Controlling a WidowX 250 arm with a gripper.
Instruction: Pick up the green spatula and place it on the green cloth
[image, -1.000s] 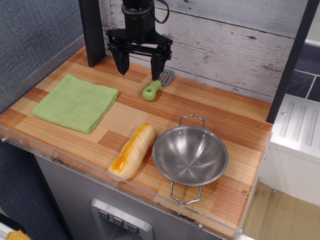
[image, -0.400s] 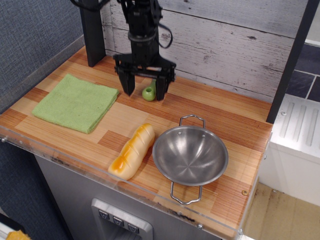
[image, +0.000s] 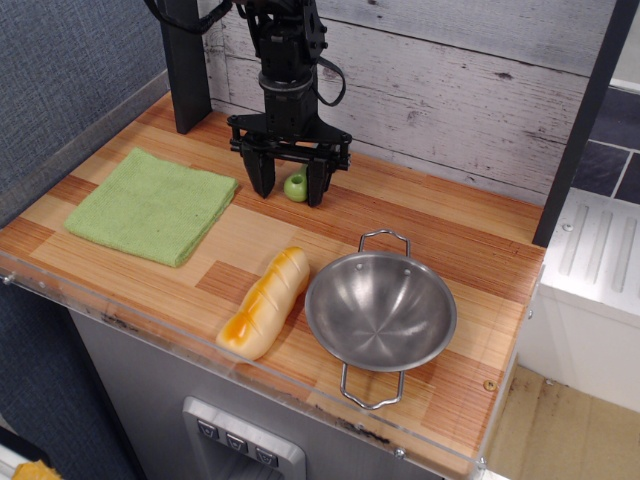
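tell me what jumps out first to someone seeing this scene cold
The black tool at the back of the wooden counter, fingers spread either side of the green spatula, whose lime handle shows between them. Next, the green cloth lying flat at the left, and the bread loaf beside the steel bowl near the front edge.

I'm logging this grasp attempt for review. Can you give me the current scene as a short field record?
gripper: gripper lowered over the counter, jaws open, straddling the spatula handle
green spatula: green spatula on the counter, only its handle end visible between the fingers
grasp: not yet closed
green cloth: green cloth flat at left, nothing on it
bread loaf: bread loaf near front edge
steel bowl: steel bowl empty, right of the loaf
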